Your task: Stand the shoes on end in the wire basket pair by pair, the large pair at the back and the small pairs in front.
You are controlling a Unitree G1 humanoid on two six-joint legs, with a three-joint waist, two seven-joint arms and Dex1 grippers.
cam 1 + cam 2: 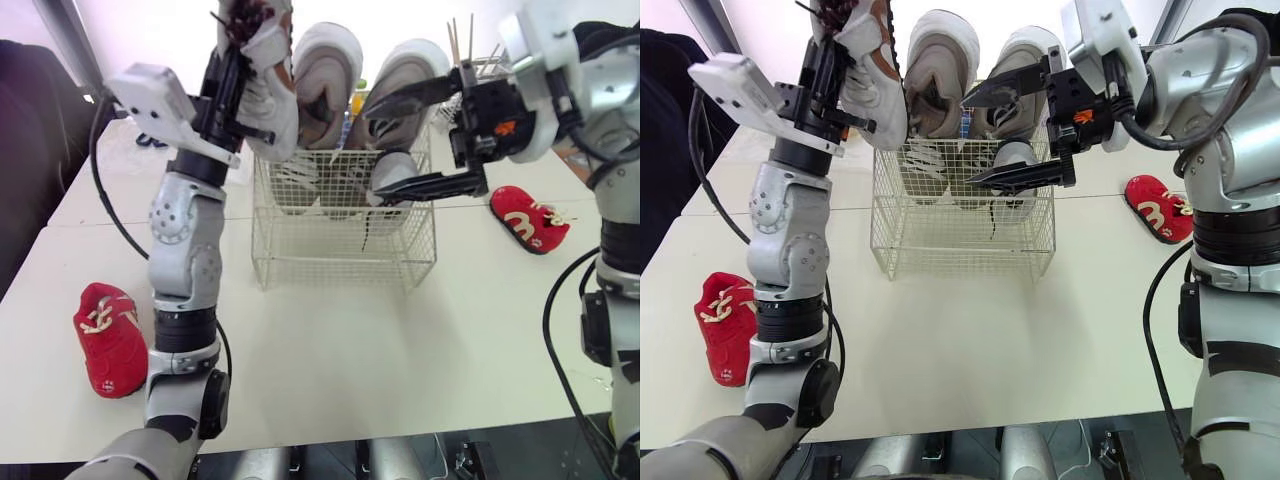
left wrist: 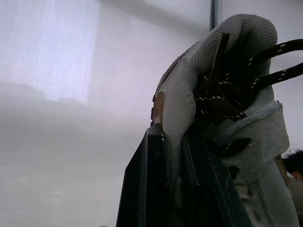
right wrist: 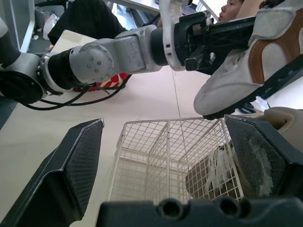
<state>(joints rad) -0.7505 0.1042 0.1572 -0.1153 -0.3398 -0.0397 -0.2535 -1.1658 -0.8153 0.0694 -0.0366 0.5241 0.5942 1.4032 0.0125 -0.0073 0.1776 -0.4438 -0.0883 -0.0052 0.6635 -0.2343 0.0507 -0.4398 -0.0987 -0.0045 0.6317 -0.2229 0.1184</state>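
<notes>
I am clenching my left gripper (image 1: 238,45) on the heel collar of a white mesh sneaker (image 1: 272,105) with brown trim and dark speckled laces. I am holding it high in the upper left-centre of the head view with its toe hanging down. The toe is sitting at about the level of the rim, over the left rear corner of the wire basket (image 1: 340,255), and I cannot tell whether it is touching the wire.

My right gripper (image 1: 372,150) is hovering at upper right-centre with its two fingers spread wide and gripping nothing. One finger is lying above the basket's right side and the other is crossing just in front of it.

The basket is standing in the middle of the white table (image 1: 330,360). Two large beige sneakers (image 1: 325,70) are standing on end along its back, openings facing me. A smaller grey shoe (image 1: 395,168) is standing in front of them inside the mesh.

One red shoe (image 1: 110,340) is lying on the table at lower left, well apart from the basket. A second red shoe (image 1: 528,220) is lying at the right, beyond my right gripper.
</notes>
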